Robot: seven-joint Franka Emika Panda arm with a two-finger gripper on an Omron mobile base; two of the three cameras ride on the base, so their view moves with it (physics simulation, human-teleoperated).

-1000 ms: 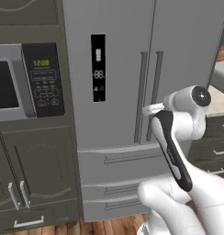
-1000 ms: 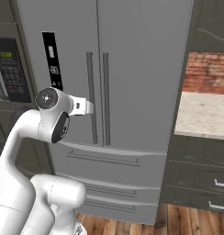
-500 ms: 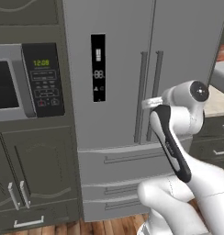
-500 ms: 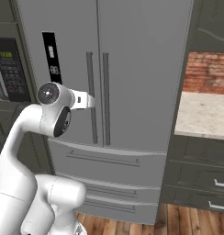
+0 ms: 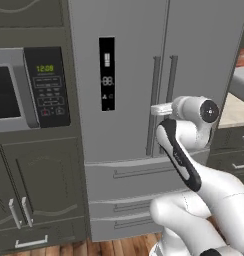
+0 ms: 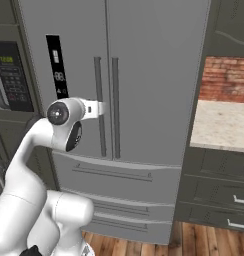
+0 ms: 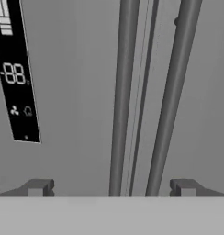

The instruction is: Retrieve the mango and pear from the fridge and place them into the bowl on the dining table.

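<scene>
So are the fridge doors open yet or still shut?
Shut. Both doors of the fridge sit flush, with only a thin seam between the two bar handles. The open gripper faces them.

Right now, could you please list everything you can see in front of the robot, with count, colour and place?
fridge: one, grey, doors shut, centre of both base views.
bar handles: two, dark grey, upright either side of the door seam.
display panel: one, black, on the left door.
fridge drawers: grey, stacked below the doors.
microwave: one, dark, in the cabinet left of the fridge.
cabinet doors: dark grey-green, under the microwave.
counter: one, beige speckled, right of the fridge.
brick wall: red, behind the counter.
floor: brown wood.
gripper: one, dark fingertips, open, facing the handles.
</scene>
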